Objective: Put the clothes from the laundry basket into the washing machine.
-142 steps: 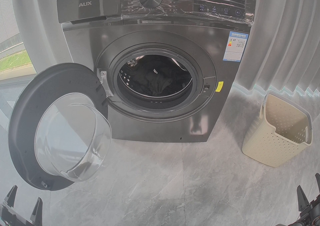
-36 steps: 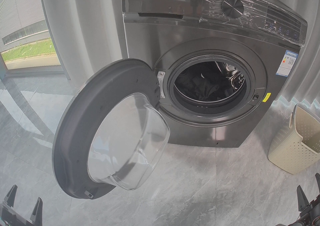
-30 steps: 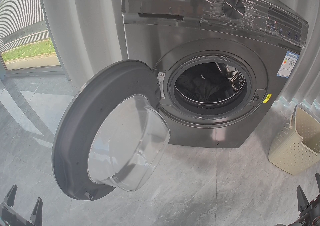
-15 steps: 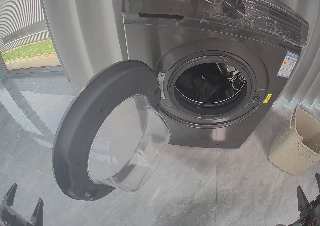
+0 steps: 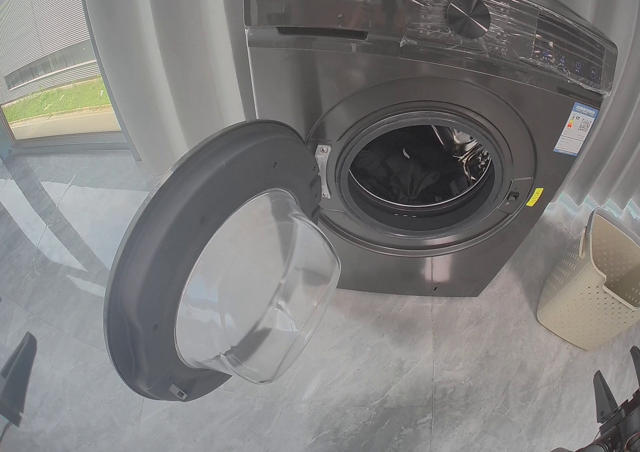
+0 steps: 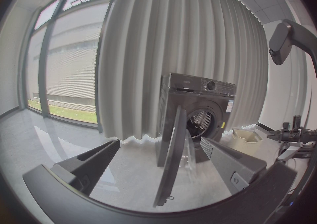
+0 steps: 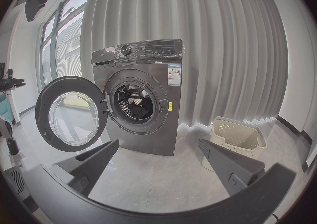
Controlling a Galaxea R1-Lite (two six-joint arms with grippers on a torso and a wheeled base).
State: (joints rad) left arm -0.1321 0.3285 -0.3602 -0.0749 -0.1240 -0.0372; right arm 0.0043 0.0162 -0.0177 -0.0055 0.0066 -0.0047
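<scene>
The grey washing machine (image 5: 427,73) stands before the curtain with its round door (image 5: 200,260) swung wide to the left. Dark clothes (image 5: 407,173) lie in the drum; in the right wrist view the clothes (image 7: 137,106) include a pale piece. The cream laundry basket (image 5: 597,286) sits on the floor right of the machine, and the part of the laundry basket's (image 7: 236,137) inside that I see holds nothing. My left gripper (image 6: 160,140) is open and empty, low at the far left, one of its fingers (image 5: 19,373) at the edge. My right gripper (image 5: 617,366) is open and empty, low at the far right.
The glass bowl of the open door (image 5: 260,286) juts out over the grey tiled floor (image 5: 400,373) between me and the machine. A white curtain (image 5: 173,40) hangs behind, and a tall window (image 5: 47,73) is at the left.
Since 4.7 s ago the head camera has swung left, so machine and basket sit further right. In the last half second my left gripper has shifted leftward and up; one finger shows.
</scene>
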